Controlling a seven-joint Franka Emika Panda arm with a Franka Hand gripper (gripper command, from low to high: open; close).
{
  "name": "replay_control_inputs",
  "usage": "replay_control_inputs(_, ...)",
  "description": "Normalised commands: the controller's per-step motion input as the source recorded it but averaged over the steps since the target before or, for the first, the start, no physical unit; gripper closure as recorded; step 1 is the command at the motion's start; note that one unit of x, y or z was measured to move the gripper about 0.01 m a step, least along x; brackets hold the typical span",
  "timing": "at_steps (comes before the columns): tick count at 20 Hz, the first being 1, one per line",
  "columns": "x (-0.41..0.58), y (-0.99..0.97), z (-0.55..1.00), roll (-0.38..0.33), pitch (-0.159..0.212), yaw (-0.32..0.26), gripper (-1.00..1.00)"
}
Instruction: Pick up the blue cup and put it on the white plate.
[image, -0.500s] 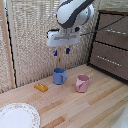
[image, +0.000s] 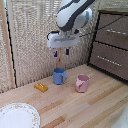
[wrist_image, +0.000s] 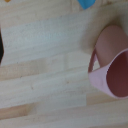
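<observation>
We see the white Franka arm (image: 74, 17) reaching in from the top of the exterior view, its gripper (image: 61, 52) hanging in the air above the small medium-blue mug with a side handle (image: 59, 76). The two dark fingers (image: 67, 51) point downward with a visible gap between them, so we read the claw as open and holding nothing — there is clear space between the fingertips and the mug's rim.

The blue mug stands upright on the pale wooden plank table (image: 75, 107), near the woven reed wall (image: 30, 40) at the back. Just beside it, toward the exterior view's right, stands the small pink mug (image: 82, 83), also upright; the two are close but apart. Toward the exterior view's left of the blue mug lies a small flat orange block (image: 41, 87).

The large round white plate with a thin brownish patterned rim (image: 30, 111) sits at the near corner on the exterior view's left, well apart from both mugs, and part of it runs out of the picture. A dark brown wooden drawer cabinet (image: 111, 42) stands at the exterior view's right.

In the wrist view we find the pink mug (wrist_image: 112, 65) large and blurred, the wooden planks (wrist_image: 45, 60) beneath it, and a sliver of blue (wrist_image: 86, 3) at the picture's edge — probably the blue mug, though we cannot be sure.
</observation>
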Motion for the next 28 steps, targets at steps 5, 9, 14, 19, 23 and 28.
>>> replay_control_inputs(5, 0.426, -0.34, -0.09, 0.009, 0.130, 0.087, -1.00)
replay_control_inputs(9, 0.261, -0.19, -0.26, -0.012, 0.171, 0.115, -1.00)
replay_control_inputs(14, 0.374, -0.19, -0.27, -0.021, 0.095, 0.100, -1.00)
replay_control_inputs(19, 0.486, -0.33, -0.15, 0.000, 0.011, 0.066, -1.00)
replay_control_inputs(23, 0.457, -0.40, -0.11, 0.000, 0.000, 0.076, -1.00)
replay_control_inputs(28, 0.097, -0.33, -0.14, 0.000, 0.011, 0.035, -1.00)
